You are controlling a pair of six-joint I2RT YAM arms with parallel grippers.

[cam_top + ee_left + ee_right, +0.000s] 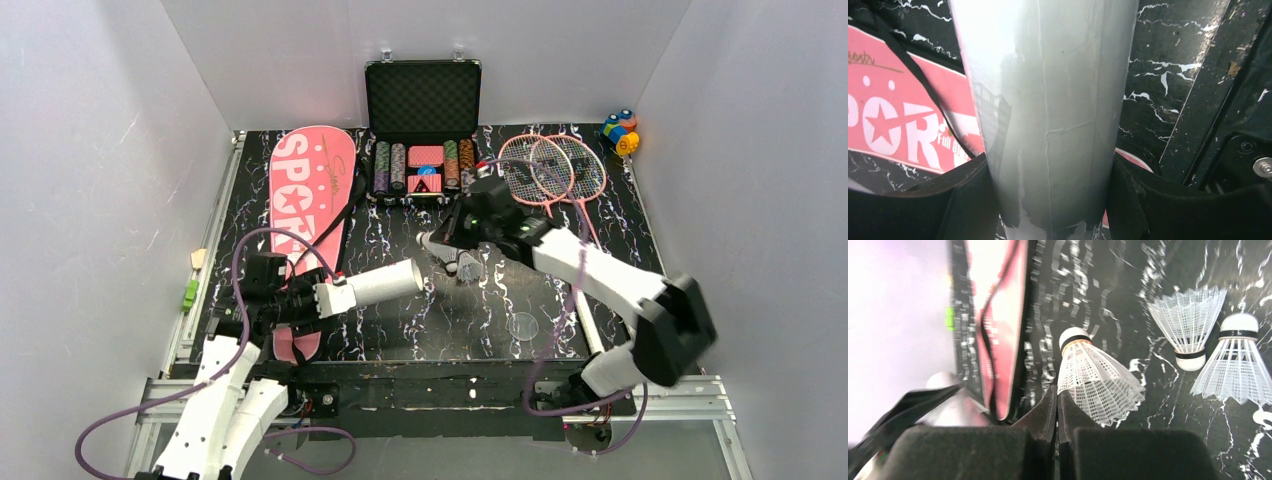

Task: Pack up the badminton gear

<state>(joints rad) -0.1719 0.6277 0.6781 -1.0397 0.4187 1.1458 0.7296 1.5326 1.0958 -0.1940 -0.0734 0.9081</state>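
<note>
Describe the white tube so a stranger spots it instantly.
On the black marbled table, find the pink SPORT cover at the left. Right of its near end, the left end effector grips a white tube pointing toward the centre. It is the only plain long cylinder.

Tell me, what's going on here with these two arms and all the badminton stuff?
The arms are packing up badminton gear. The left gripper is clamped round a white tube, holding it roughly level. The right gripper is shut on the skirt edge of one shuttlecock, it seems, close to the tube's far end. Two more shuttlecocks sit on the table. The pink rackets and pink cover lie untouched.
</note>
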